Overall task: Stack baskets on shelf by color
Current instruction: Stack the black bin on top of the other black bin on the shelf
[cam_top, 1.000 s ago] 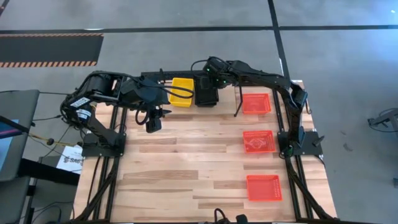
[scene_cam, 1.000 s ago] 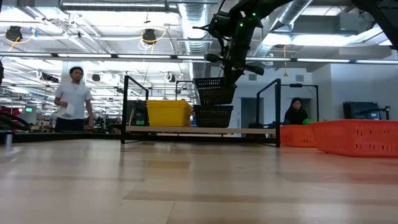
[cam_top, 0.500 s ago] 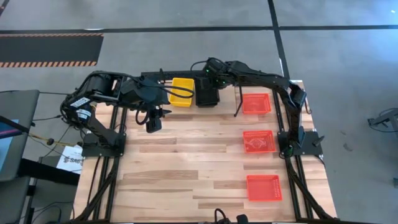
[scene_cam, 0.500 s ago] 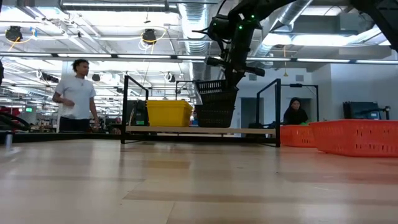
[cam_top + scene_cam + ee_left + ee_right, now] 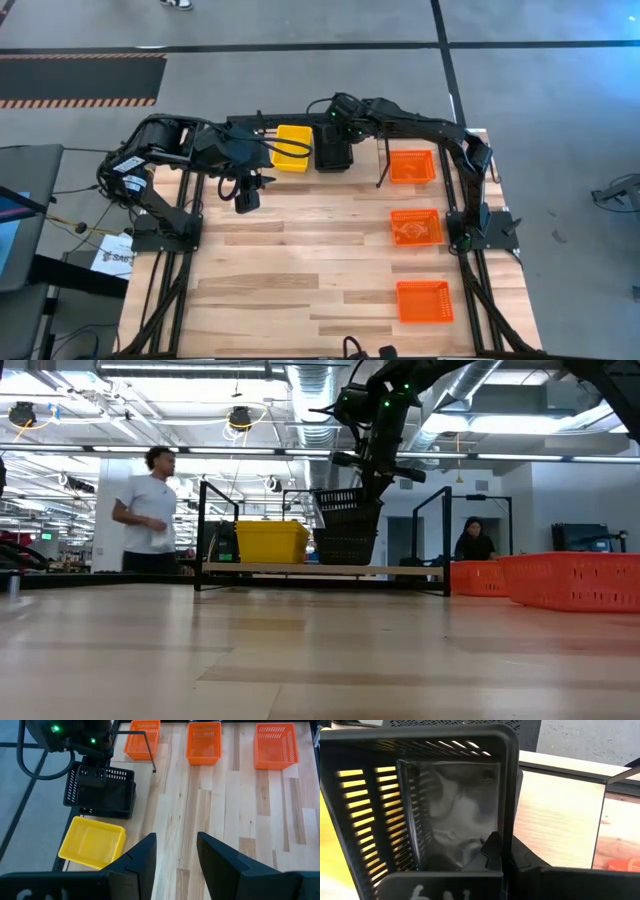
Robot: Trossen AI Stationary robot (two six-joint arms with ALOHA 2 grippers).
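Note:
My right gripper (image 5: 340, 130) reaches over the shelf (image 5: 300, 569) at the table's far edge and is shut on a black basket (image 5: 347, 509). That basket sits tilted in a second black basket (image 5: 345, 547) on the shelf board. Beside them on the board stands a yellow basket (image 5: 293, 147), which shows in the low view as the yellow basket (image 5: 270, 541). Three orange baskets (image 5: 411, 166), (image 5: 415, 227), (image 5: 423, 301) lie in a row on the table's right side. My left gripper (image 5: 175, 850) hangs open over the table's left part, touching nothing. My right gripper pinches the upper black basket's side wall (image 5: 506, 815) at the rim, one finger (image 5: 490, 852) inside the basket and the other finger (image 5: 527, 862) outside. It comes from above. The basket is tilted, held end high (image 5: 375, 495), lower part nested in the black basket beneath.
Black wire hoops (image 5: 203, 530), (image 5: 445, 540) stand at the shelf's ends. The nearest orange basket lies just beyond the right hoop. Bare wooden table (image 5: 300, 270) stretches across the middle and near side. People (image 5: 150, 510), (image 5: 475, 540) show in the room behind.
My right gripper has stayed over the shelf with the black basket. The basket, first hanging clear above the lower black one, has dropped into it and tipped, one end higher. A person behind the table has walked to the right.

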